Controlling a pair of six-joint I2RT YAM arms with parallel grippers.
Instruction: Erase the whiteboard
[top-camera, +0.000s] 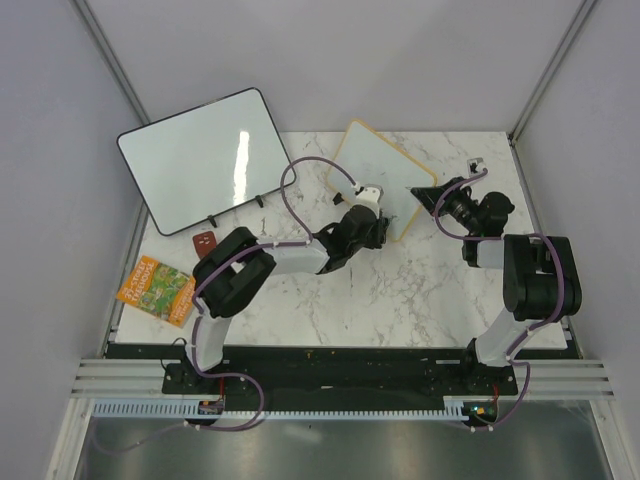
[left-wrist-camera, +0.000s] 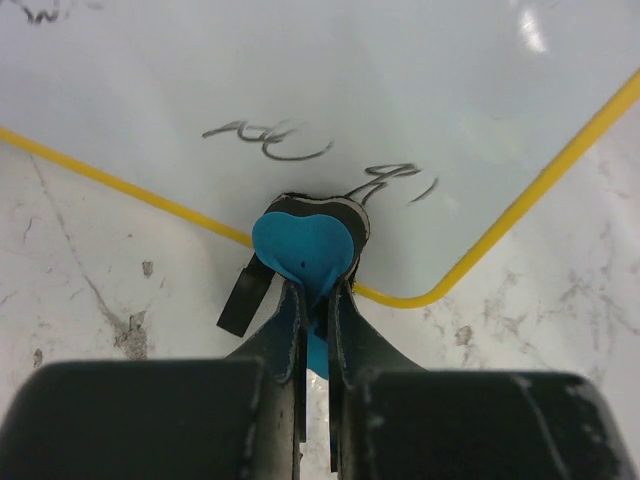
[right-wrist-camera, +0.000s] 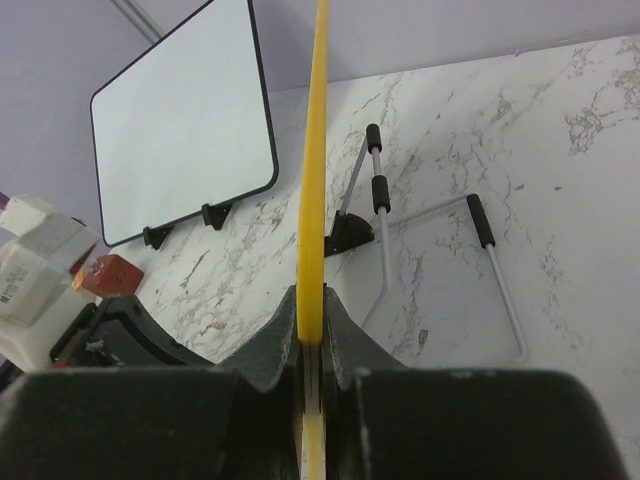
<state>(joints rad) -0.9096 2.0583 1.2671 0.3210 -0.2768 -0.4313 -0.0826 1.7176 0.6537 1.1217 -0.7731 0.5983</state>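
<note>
The whiteboard (top-camera: 372, 160), small with a yellow-tan frame, is tilted up off the marble table (top-camera: 330, 300) at the back centre. My right gripper (top-camera: 424, 196) is shut on its right edge; in the right wrist view the frame (right-wrist-camera: 318, 150) runs edge-on up from between the jaws of the right gripper (right-wrist-camera: 320, 300). My left gripper (top-camera: 378, 226) is shut on a blue heart-shaped eraser (left-wrist-camera: 305, 245). The eraser is pressed against the board's lower edge beside a rounded corner, with the left gripper (left-wrist-camera: 315, 292) just behind it. Dark handwriting (left-wrist-camera: 268, 140) shows on the board's white face (left-wrist-camera: 300, 70) just beyond the eraser.
A larger black-framed whiteboard (top-camera: 200, 160) leans at the back left on black feet. A small reddish-brown block (top-camera: 204, 241) and a colourful booklet (top-camera: 155, 290) lie at the left. A wire stand (right-wrist-camera: 440, 250) with black grips lies on the table behind the held board.
</note>
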